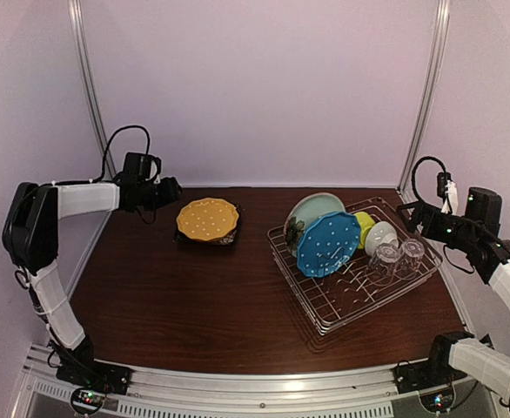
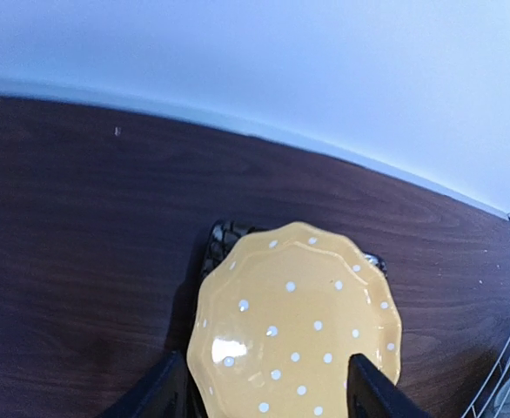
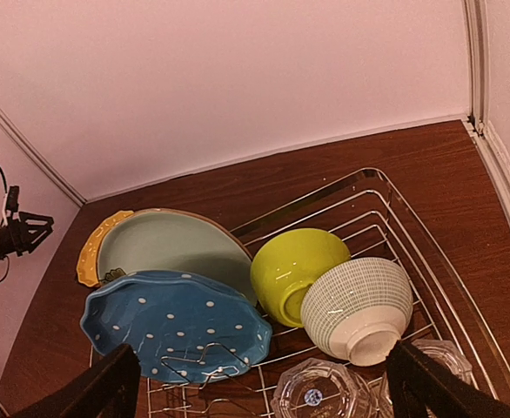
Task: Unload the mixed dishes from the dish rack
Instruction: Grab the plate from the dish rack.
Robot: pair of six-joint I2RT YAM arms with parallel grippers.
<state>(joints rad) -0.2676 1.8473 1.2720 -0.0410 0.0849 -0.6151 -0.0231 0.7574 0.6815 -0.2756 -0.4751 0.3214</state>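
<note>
Orange plate [image 1: 207, 219] rests flat on the black plate [image 1: 230, 238] at the back left of the table [image 1: 194, 296], outside the rack [image 1: 359, 315]. The left gripper [image 1: 173, 188] hovers at its left rim, fingers apart, holding nothing. The other dishes lie well to its right. The blue plate [image 1: 328, 243] and teal plate [image 1: 312, 209] lean on edge at the rack's left end. The green bowl [image 1: 365, 228], white bowl [image 1: 380, 237] and glasses [image 1: 385, 259] sit at its right end. The right gripper [image 1: 409, 211], spread wide and empty, hangs by that end, with the bowls just ahead and below it. It looks better placed for a bowl or glass.
</note>
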